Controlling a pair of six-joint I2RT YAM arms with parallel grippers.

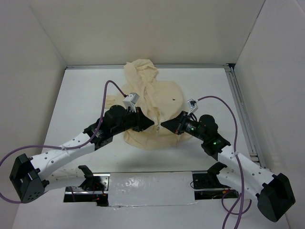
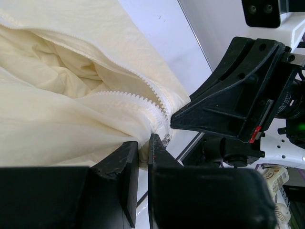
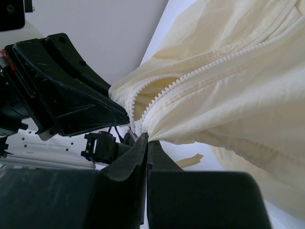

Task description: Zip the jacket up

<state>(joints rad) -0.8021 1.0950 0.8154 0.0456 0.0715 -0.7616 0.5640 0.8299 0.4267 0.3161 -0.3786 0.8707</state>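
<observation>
- Jacket (image 1: pixel 148 102) lies on tabletop (image 1: pixel 86 95), hood (image 1: pixel 140 69) at its far end.
- Left claw (image 2: pixel 144 148) pinches jacket's zipper; right claw (image 3: pixel 147 140) clamped beside it.
- Zipper (image 3: pixel 214 67) runs from both claws toward hood.

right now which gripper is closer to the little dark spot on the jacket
Right. The right gripper pinches the jacket at the zipper, just below the dark spot. The left gripper grips across the zipper, slightly farther.
</observation>
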